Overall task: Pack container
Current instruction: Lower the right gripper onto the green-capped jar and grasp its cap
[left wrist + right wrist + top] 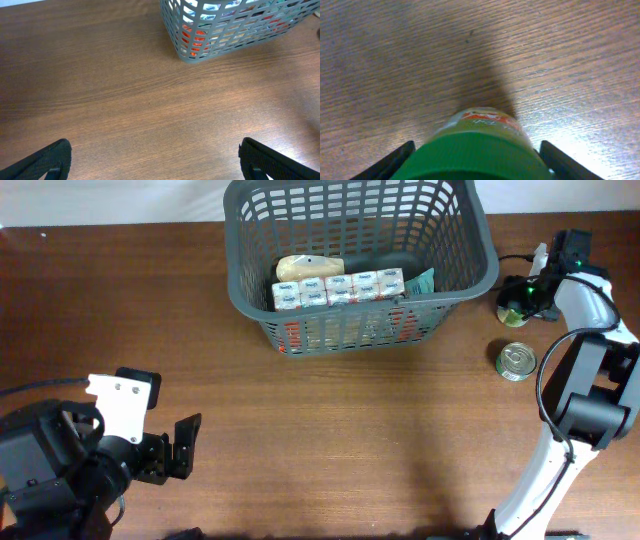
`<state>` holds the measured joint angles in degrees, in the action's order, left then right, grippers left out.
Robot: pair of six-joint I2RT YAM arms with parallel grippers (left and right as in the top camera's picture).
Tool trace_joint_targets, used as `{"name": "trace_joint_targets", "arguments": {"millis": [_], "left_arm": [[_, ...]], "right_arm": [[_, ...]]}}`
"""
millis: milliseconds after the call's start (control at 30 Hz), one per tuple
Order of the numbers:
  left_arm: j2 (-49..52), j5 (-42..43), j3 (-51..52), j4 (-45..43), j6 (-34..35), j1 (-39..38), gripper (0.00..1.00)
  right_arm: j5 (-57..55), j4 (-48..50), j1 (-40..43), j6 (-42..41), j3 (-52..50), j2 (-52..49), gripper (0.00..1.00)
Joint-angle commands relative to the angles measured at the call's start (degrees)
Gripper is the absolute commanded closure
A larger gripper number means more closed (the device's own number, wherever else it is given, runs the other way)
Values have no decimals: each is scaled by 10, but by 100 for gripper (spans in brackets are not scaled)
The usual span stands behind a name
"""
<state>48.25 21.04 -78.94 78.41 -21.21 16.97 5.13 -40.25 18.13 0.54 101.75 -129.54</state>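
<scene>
Looking down on a brown wood table [350, 430], grainy and shiny in spots, with a plain white strip [100, 200] past its far edge. Container [235, 280] at the far middle, dark grey, holding a row of small white boxes [340, 288], a tan bag [308, 267] and a teal packet [420, 280]. Small tin can [516, 361] on the wood to the right, apart from it. Left gripper [178, 448] at the near left, jaws spread wide, holding nothing. Right gripper [522, 292] just right of the container, fingers [395, 160] on both sides of a green-lidded bottle [475, 150]; cannot tell if squeezing.
</scene>
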Motion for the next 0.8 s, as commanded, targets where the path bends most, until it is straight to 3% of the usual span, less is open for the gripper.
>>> {"name": "trace_joint_targets", "arguments": {"millis": [0,767], "left_arm": [[0,0,2,0,2,3,1],[0,0,2,1,2,3,1]], "right_arm": [[5,0,1,1,-6,-8,31],[5,-1,1,0,-6,-8,46]]}}
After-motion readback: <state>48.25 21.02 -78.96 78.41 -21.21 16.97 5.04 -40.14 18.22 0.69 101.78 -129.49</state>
